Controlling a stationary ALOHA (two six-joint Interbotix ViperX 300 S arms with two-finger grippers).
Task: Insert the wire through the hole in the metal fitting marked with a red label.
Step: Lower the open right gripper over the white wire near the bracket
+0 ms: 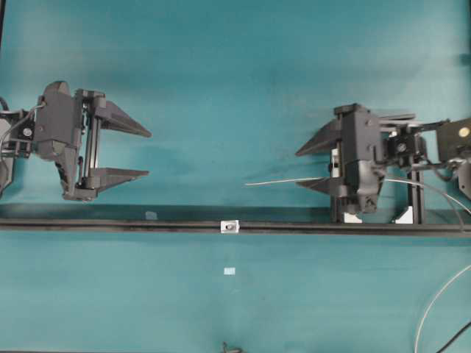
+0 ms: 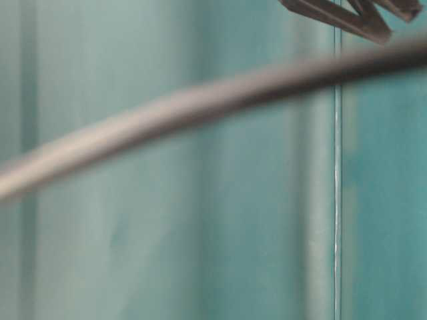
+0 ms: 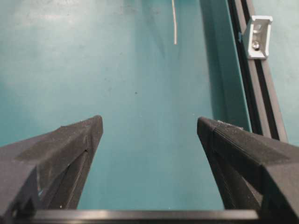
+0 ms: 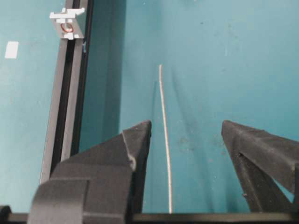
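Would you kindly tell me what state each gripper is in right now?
Left gripper: open, holding nothing.
Right gripper: open; the wire runs between its fingers, ungripped.

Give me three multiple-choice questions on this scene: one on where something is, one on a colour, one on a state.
1. Where does the metal fitting sit?
A on the black rail
B in the left pincer
C on the paper square
2. What colour is the table?
A red
B teal
C white
3. How does the right pincer stand?
A open, wire between its fingers
B shut on the fitting
C out of view

A: the overhead view shows it mounted mid-rail.
B: every view shows teal.
A: the wire runs through the open gap.
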